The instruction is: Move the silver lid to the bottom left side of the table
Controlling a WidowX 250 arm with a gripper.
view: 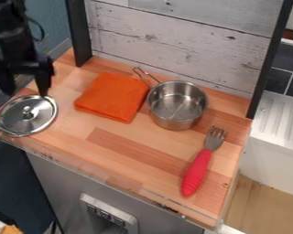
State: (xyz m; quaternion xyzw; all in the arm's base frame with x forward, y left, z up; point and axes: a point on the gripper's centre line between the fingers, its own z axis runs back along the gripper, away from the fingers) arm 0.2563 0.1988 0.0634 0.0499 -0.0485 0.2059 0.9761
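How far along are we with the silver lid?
The placing looks done: the silver lid lies at the bottom left of the table, knob up. Nothing looks in hand; the tool is open by the lid's far rim. Probably only backing away is left.

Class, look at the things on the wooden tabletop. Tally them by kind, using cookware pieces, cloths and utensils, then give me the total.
Cookware pieces (silver pot, silver lid): 2
Cloths (orange cloth): 1
Utensils (red-handled fork): 1
Total: 4
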